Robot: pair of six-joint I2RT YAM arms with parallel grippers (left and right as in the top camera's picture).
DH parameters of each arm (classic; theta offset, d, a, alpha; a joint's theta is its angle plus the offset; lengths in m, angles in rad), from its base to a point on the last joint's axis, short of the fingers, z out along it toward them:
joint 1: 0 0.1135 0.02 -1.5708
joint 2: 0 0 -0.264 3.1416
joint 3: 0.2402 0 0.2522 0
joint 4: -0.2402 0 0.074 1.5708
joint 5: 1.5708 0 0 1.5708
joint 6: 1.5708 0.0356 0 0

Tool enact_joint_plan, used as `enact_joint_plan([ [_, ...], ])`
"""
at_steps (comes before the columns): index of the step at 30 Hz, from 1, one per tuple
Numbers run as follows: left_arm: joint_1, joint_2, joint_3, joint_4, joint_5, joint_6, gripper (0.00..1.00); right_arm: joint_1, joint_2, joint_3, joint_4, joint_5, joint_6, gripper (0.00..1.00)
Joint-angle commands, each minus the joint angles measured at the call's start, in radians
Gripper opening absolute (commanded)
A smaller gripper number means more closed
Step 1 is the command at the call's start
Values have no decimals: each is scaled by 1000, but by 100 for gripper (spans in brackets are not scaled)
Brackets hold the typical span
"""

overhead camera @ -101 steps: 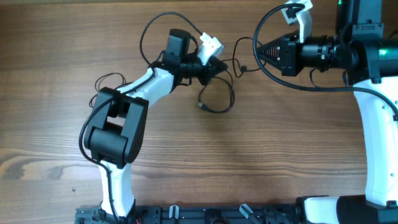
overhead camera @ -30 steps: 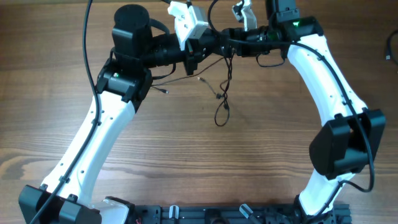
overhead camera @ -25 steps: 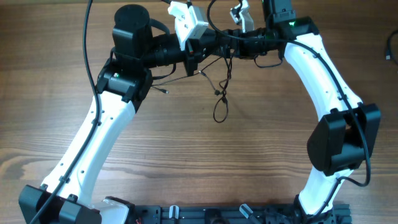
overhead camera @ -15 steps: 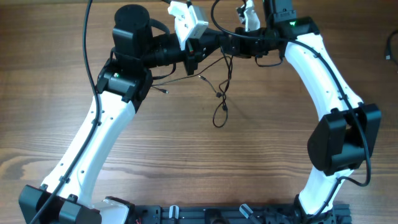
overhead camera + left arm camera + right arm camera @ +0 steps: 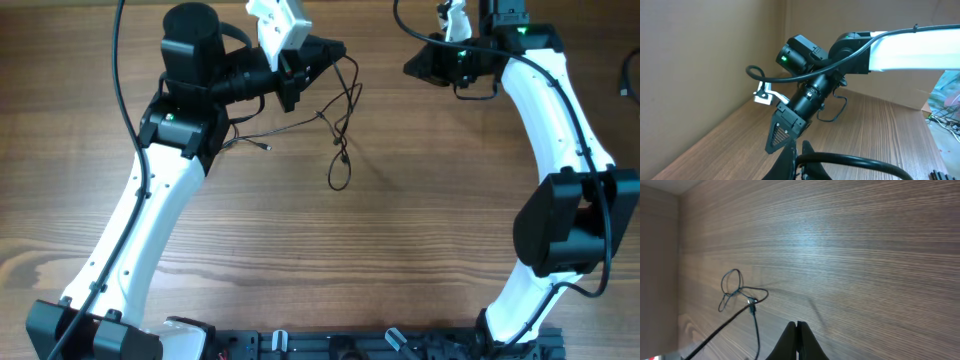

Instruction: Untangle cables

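Since the moment before, the two grippers, which were meeting tip to tip at the far edge, are now standing well apart, and the hanging cables are sitting slightly further left. On the left, the left gripper (image 5: 338, 50) is pointing right with its fingers pressed together, pinching the cables (image 5: 341, 152) at its tip. The cables are showing as very thin black wires in a loose tangle. One strand is trailing leftwards under the left arm and ending in a tiny plug near the arm's elbow. The others are bowing out to the right of the fingertips, crossing each other, and dropping into a small narrow loop over the wooden table (image 5: 450, 250), roughly midway between the arms. From the right wrist camera the same tangle is appearing as a small round loop beside a knot-like crossing, with two strands running off towards the lower left. Further right, the right gripper (image 5: 412, 68) is pointing left with its fingers pressed flat together and nothing between them, well clear of the wires.
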State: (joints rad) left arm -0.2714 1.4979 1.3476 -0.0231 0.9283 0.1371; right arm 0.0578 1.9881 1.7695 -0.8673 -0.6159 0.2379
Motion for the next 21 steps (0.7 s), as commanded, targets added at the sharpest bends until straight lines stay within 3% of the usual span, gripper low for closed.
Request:
enact_joint_plan([
  [1,8,-19,6,0,-5,12,4,1,14,5,-1,-25,-29,4],
  [2,8,-19,6,0,-5,12,4,2,14,5,5,-74,-38,20],
  [3,8,-19,6,0,-5,12,4,2,14,5,15,-156,-78,58],
  [4,8,-19,6,0,-5,12,4,2,14,5,20,-216,-114,74],
  [5,8,-19,6,1,-5,12,4,2,15,5,24,-318,-194,100],
  [8,8,-19,6,1,-5,11,4,0,15,5,-6,-354,-220,100],
  [21,8,-31,6,1,-5,12,4,43,34,3,47,-311,282,100],
])
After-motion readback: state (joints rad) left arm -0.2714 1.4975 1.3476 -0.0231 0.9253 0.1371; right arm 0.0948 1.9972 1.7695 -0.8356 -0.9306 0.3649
